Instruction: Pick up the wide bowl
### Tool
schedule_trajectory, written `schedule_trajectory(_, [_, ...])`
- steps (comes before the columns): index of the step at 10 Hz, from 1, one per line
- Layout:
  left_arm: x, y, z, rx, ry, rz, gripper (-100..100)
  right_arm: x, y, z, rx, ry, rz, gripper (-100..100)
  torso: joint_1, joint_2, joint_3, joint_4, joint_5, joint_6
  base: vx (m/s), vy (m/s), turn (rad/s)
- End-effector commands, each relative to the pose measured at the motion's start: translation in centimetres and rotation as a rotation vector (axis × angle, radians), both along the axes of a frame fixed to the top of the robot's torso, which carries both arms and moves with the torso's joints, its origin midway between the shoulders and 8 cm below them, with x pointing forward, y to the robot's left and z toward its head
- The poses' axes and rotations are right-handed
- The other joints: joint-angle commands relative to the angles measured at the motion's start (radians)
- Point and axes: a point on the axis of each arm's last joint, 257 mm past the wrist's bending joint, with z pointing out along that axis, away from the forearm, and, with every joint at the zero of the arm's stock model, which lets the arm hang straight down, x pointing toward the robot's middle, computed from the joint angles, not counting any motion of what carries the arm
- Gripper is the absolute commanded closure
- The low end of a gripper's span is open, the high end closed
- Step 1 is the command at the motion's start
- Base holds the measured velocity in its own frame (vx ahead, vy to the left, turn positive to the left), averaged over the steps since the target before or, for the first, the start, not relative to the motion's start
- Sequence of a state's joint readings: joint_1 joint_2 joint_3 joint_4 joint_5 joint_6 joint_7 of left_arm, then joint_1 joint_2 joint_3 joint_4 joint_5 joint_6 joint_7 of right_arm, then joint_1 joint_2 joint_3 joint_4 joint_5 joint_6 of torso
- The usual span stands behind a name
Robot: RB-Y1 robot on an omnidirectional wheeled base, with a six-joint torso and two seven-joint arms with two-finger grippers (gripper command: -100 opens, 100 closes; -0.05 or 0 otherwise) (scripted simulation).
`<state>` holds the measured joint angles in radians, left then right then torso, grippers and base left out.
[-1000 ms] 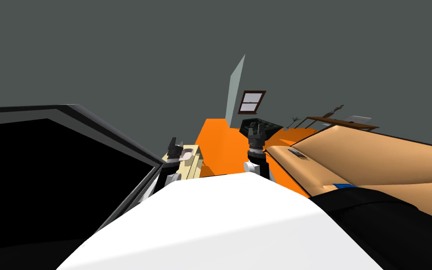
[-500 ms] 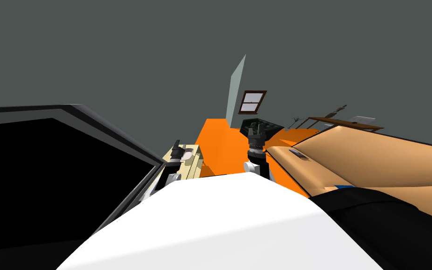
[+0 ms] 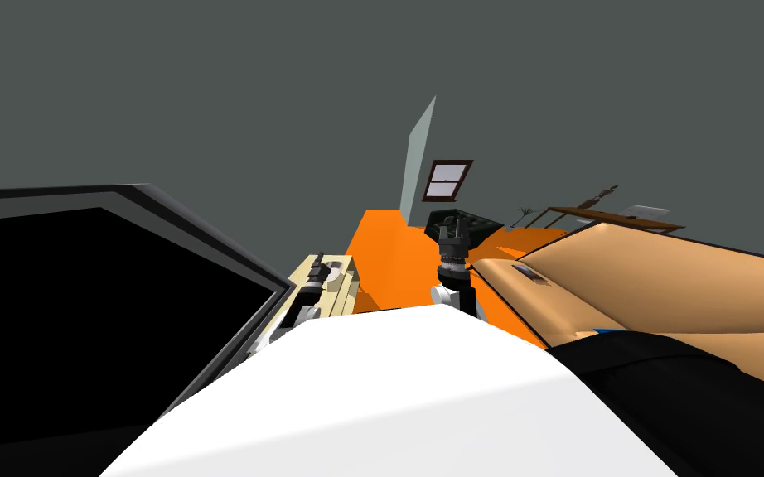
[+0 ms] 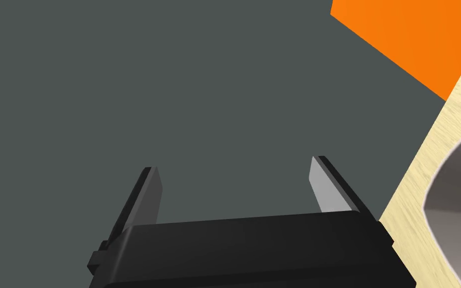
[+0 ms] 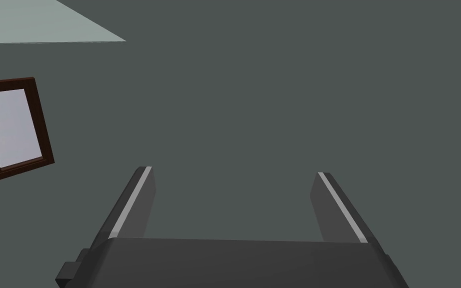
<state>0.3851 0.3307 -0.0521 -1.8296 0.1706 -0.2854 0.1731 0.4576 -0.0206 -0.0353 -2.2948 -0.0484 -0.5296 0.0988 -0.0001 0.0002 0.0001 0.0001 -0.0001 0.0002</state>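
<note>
The wide bowl (image 3: 336, 271) is light grey and sits on a small pale wood table (image 3: 340, 296) just ahead of me on my left. In the left wrist view the bowl (image 4: 457, 210) lies off to one side of my hand, beyond the outer finger, not between the fingers. My left gripper (image 3: 317, 267) hovers at the table's near left edge beside the bowl, and it stands open (image 4: 234, 192) with nothing between its fingers. My right gripper (image 3: 453, 228) is raised over the orange floor, open (image 5: 232, 200) and empty.
A large black area (image 3: 82, 315) in a dark frame lies close on the left. A tan sofa-like piece (image 3: 670, 281) runs along the right. Orange floor (image 3: 389, 252) stretches ahead, with a dark seat (image 3: 478, 224) and a brown table (image 3: 612, 214) further off.
My left hand has shifted a little right toward the bowl and turned, so its fingers look narrower in the head view. The right arm has not moved.
</note>
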Motion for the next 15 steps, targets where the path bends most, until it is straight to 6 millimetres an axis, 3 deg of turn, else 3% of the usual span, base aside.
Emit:
schedule_trajectory(1, [0.2, 0.7, -2.3, -0.007, 0.055, 0.002, -100, 0.0, 0.0, 0.0, 0.0, 0.0, 0.0, 0, 0.0, 0.0, 0.0, 0.0, 0.0, 0.0, -0.005, -0.002, -0.003])
schedule_trajectory(3, [0.8, 1.4, -5.8, -0.027, 0.155, -0.01, -100, 0.0, 0.0, 0.0, 0.0, 0.0, 0.0, 0, 0.0, 0.0, 0.0, 0.0, 0.0, 0.0, -0.003, 0.001, -0.008])
schedule_trajectory(8, [0.7, 3.0, -10.8, -0.037, 0.287, -0.001, -100, 0.0, 0.0, 0.0, 0.0, 0.0, 0.0, 0, 0.001, 0.0, 0.0, 0.0, 0.0, 0.0, -0.003, 0.003, -0.014])
schedule_trajectory(10, [0.5, 4.3, -14.4, -0.041, 0.392, 0.006, -100, 0.0, 0.0, 0.0, 0.0, 0.0, 0.0, 0, 0.001, 0.0, 0.0, 0.0, 0.0, 0.0, -0.006, 0.009, -0.046])
schedule_trajectory(11, [0.4, 4.4, -14.6, -0.041, 0.395, 0.007, -100, 0.0, 0.0, 0.0, 0.0, 0.0, 0.0, 0, 0.001, 0.0, 0.0, 0.0, 0.0, 0.0, -0.006, 0.011, -0.021])
schedule_trajectory(15, [-0.3, 6.9, -19.3, -0.035, 0.541, 0.029, -100, 0.0, 0.0, 0.0, 0.0, 0.0, 0.0, 0, 0.001, 0.0, 0.0, 0.0, 0.0, 0.0, -0.004, 0.013, -0.046])
